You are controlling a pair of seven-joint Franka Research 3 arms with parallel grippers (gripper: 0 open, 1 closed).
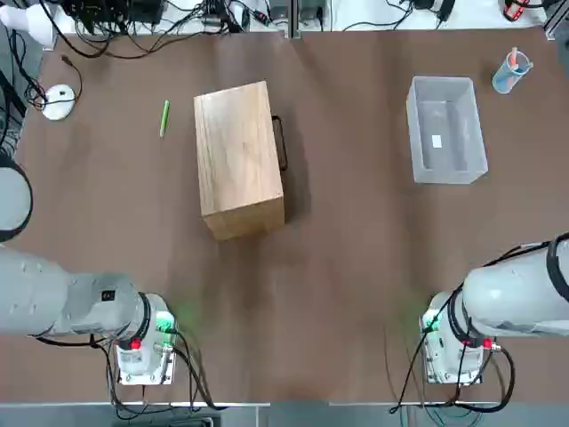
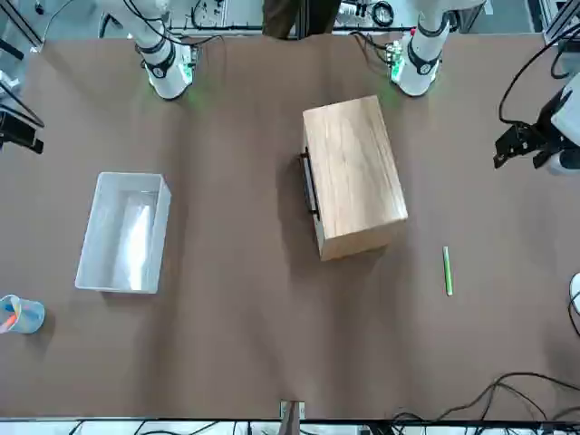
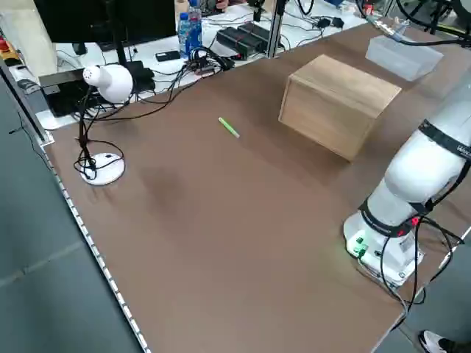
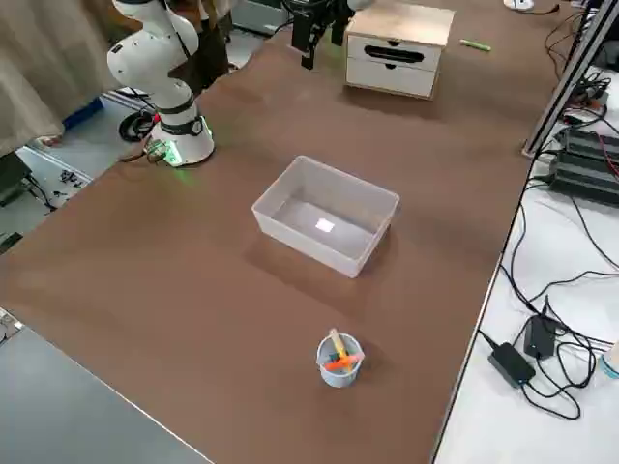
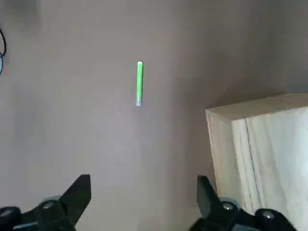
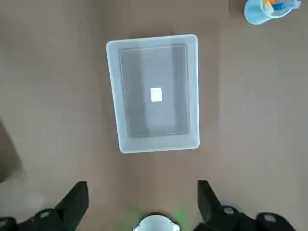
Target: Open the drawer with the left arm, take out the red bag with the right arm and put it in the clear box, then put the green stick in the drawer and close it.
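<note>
Two arms, both mine, both held high over the table (image 1: 338, 267), and nothing in either grip. Biggest thing out there is the cabinet (image 1: 238, 160), sitting a little left of centre, turned slightly askew. Its drawer (image 4: 391, 61) is shut, black wire handle (image 1: 281, 142) facing my right side. I can't see the red bag anywhere from here.

Next down, the clear box (image 1: 446, 130) sits well to the right of the cabinet, open top, only a small white label (image 6: 156, 95) showing on its floor. My right gripper (image 6: 142, 204) hangs above the table near it, fingers spread wide, holding nothing.

My left gripper (image 5: 143, 201) hovers over the cabinet's left corner and the bare table beside it, fingers just as wide, empty too.

Smaller now: a blue cup (image 1: 510, 73) with orange bits in it stands beyond the box, near the far right corner. A round white stand base sits at the far left edge.

Smallest, the green stick (image 1: 164, 118) lies flat on the table just left of the cabinet, apart from it.
</note>
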